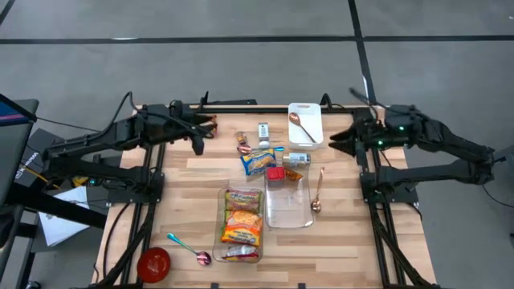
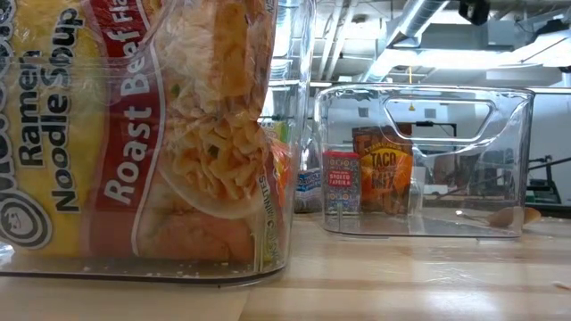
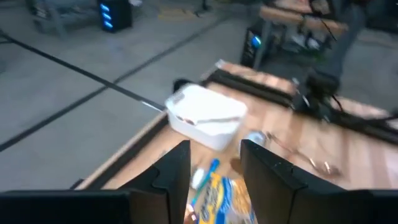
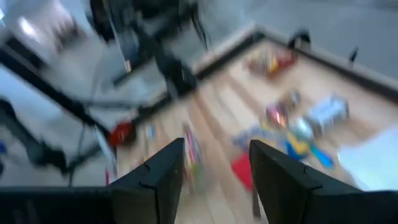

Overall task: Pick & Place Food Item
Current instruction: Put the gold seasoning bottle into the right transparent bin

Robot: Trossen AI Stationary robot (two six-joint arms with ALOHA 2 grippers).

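Observation:
Loose food items lie at the table's far middle: a blue-and-yellow packet (image 1: 259, 160) (image 3: 217, 196), a small white item (image 1: 263, 130) and a silver can. Ramen noodle packs (image 1: 242, 218) (image 2: 134, 134) lie in a clear bin (image 1: 222, 241). Beside it stands a second clear bin (image 1: 291, 210) (image 2: 424, 156). My left gripper (image 1: 198, 146) (image 3: 214, 152) hangs open above the table's far left, holding nothing. My right gripper (image 1: 336, 143) (image 4: 216, 152) hangs open above the far right, also holding nothing.
A white tray (image 1: 312, 136) (image 3: 205, 118) with a spoon in it sits at the far edge. A copper spoon (image 1: 318, 193) lies right of the clear bin. A red bowl (image 1: 154, 263) and a blue-handled spoon (image 1: 187, 249) lie near the front left.

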